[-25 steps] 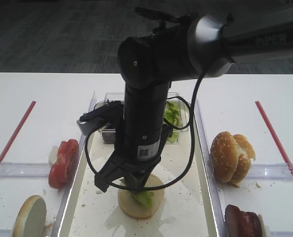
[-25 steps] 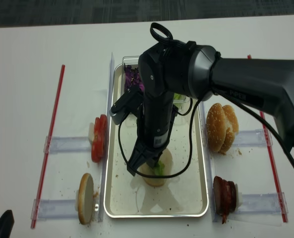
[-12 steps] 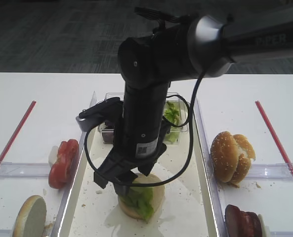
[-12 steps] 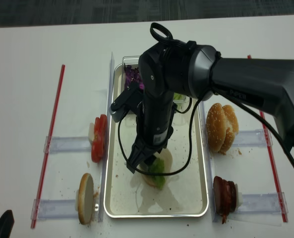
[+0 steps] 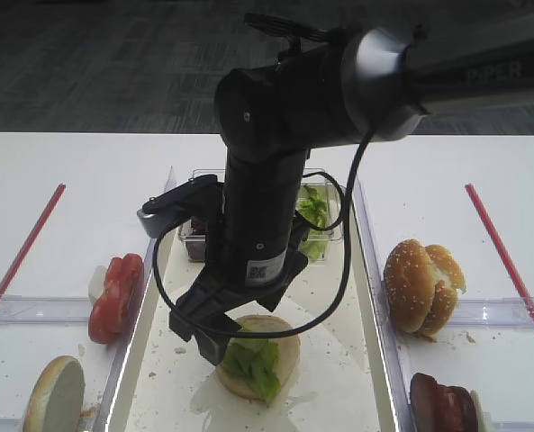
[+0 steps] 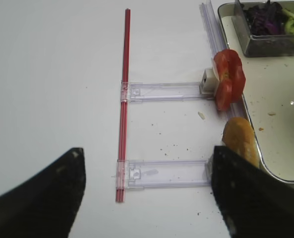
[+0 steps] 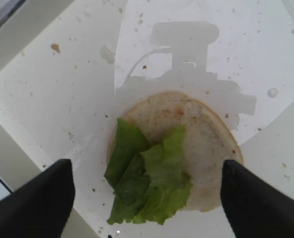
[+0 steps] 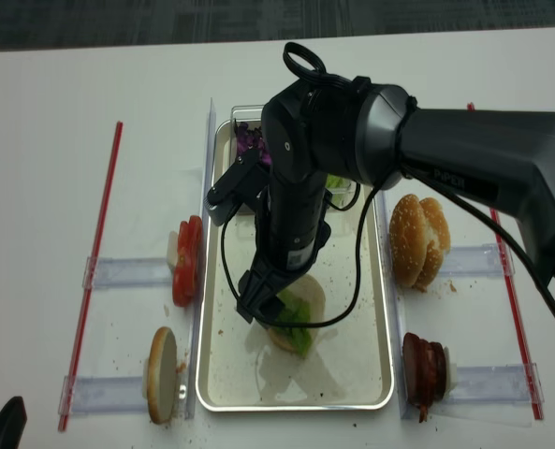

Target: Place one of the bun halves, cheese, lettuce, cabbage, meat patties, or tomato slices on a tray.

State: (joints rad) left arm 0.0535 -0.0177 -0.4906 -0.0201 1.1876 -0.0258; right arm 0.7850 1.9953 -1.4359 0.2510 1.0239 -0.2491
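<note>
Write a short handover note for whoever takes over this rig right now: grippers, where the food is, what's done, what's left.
Right gripper: open, empty, above the tray.
Left gripper: open, empty, over the white table, left of the tray.
Long silvery-rimmed tray: holds a round pale bun half, cut face up, with the light green crinkly lettuce lying on it, overhanging one edge.
Outside the tray: bright red tomato slices, another bun half, sesame buns, dark brown meat patties.
Done: lettuce placed.
Left: lift the right arm clear.

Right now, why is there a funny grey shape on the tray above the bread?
Right wrist view: that grey shape is the arm's shadow on the tray, above the bun half and lettuce. The dark corners are blurry fingertips, too near to focus.
</note>
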